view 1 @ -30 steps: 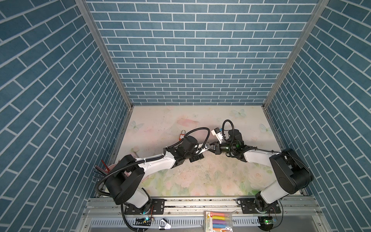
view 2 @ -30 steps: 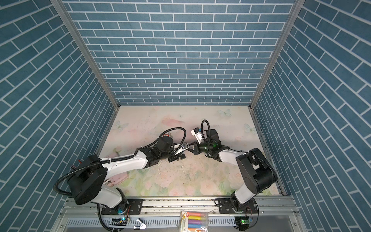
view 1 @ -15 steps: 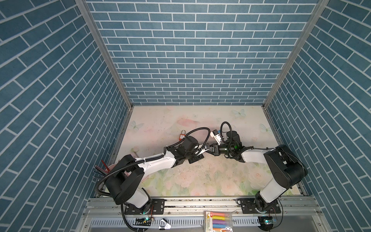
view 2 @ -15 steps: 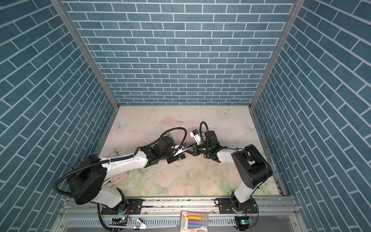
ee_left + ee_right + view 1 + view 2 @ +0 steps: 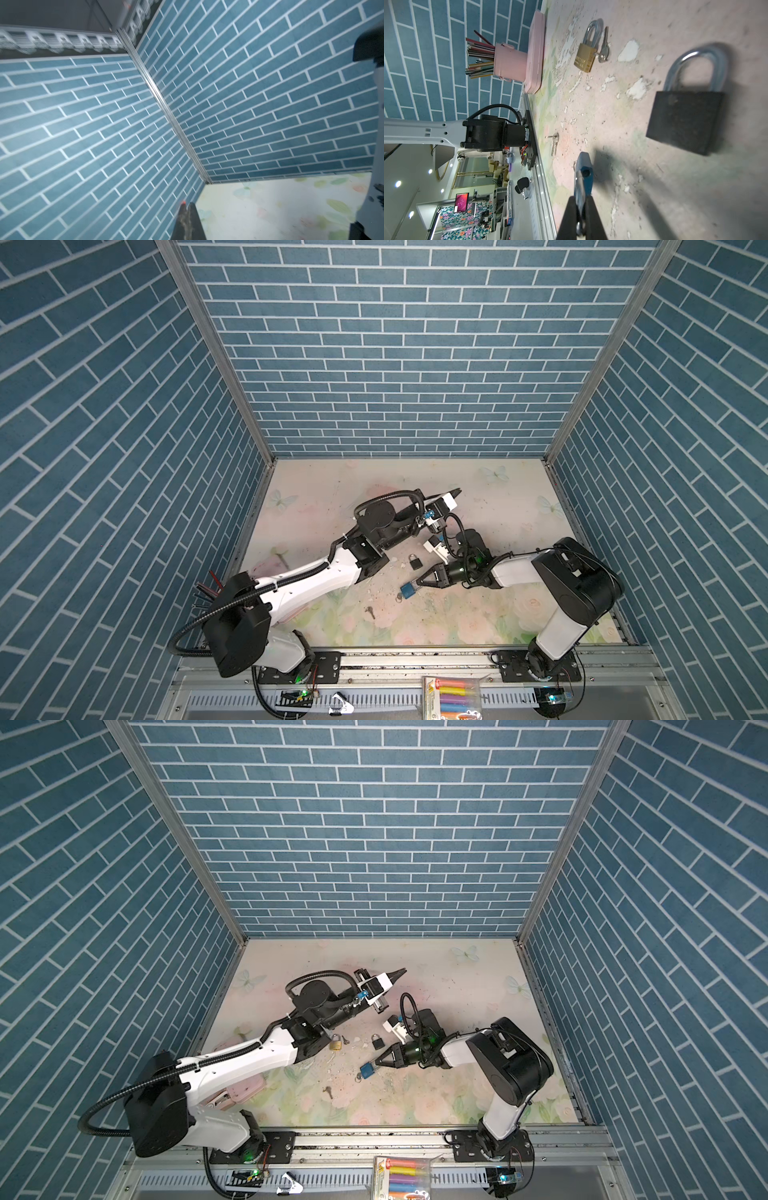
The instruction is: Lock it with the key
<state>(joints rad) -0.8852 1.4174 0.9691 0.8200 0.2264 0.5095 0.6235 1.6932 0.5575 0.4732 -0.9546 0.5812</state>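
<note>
My right gripper (image 5: pixel 581 198) is shut on the steel shackle of a blue padlock (image 5: pixel 583 176), whose body sticks out past the fingertips just above the floral mat. Both top views show this padlock (image 5: pixel 408 590) (image 5: pixel 366 1070) at the right gripper (image 5: pixel 417 581) (image 5: pixel 376 1061), with a small key ring (image 5: pixel 400 596) at its far end. The key blade itself is too small to make out. My left gripper (image 5: pixel 457 491) (image 5: pixel 401 972) is raised toward the back wall, shut and empty (image 5: pixel 187 205), apart from the padlock.
A black padlock (image 5: pixel 414 562) (image 5: pixel 687 120) lies closed just behind the blue one. A brass padlock (image 5: pixel 336 1042) (image 5: pixel 585 56) with a key beside it lies near the left forearm. A loose key (image 5: pixel 370 612) (image 5: pixel 554 141) is nearer the front. A pink case (image 5: pixel 536 52) and pencil cup (image 5: pixel 508 62) stand front left.
The two grippers met mid-table before. Now the left gripper has shut and swung up toward the back, and the right gripper has carried the blue padlock down toward the front.
</note>
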